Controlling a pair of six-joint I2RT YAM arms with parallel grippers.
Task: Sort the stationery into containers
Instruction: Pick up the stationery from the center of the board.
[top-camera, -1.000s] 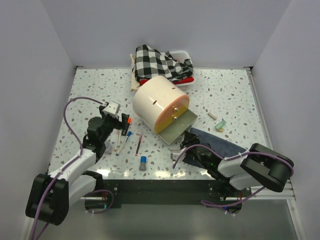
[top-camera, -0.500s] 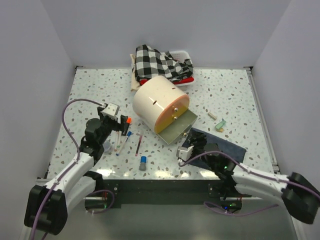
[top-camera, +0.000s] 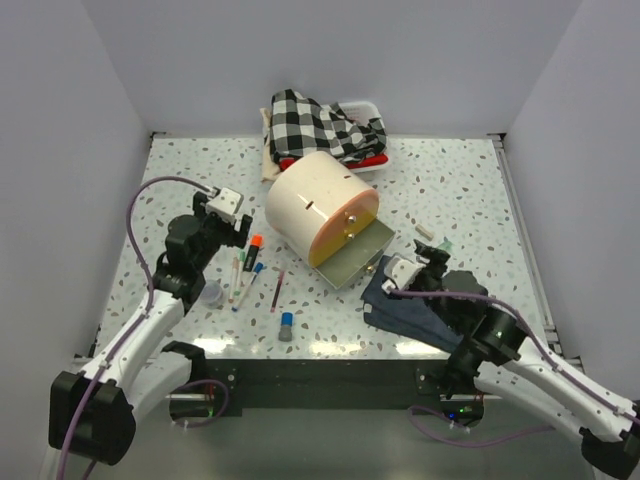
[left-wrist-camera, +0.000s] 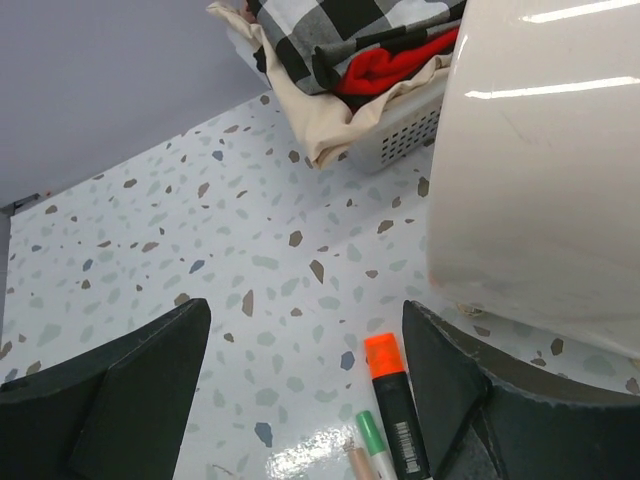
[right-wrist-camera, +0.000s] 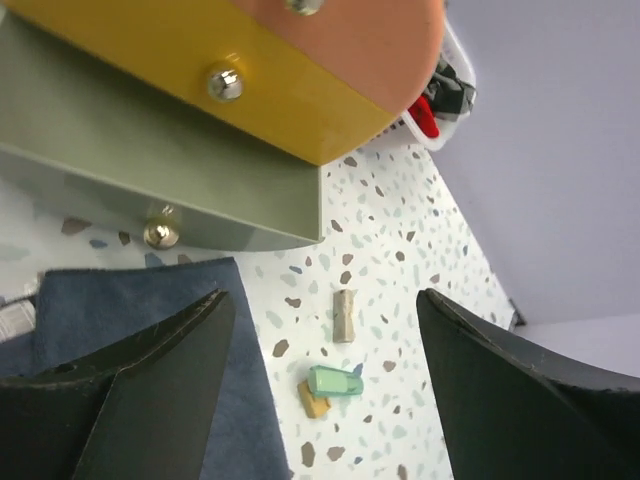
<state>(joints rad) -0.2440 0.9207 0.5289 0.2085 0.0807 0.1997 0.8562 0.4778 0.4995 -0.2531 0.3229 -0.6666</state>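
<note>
Both spread wide w/ nothing pinched, you've got left gripper (top-camera: 232, 228) by the orange-capped black marker (top-camera: 253, 250) centre-left, right gripper (top-camera: 432, 258) by the dark blue cloth (right-wrist-camera: 150, 285) lower right.

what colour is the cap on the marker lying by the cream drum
The marker has a bright orange cap, clearest in the left wrist view.
</note>
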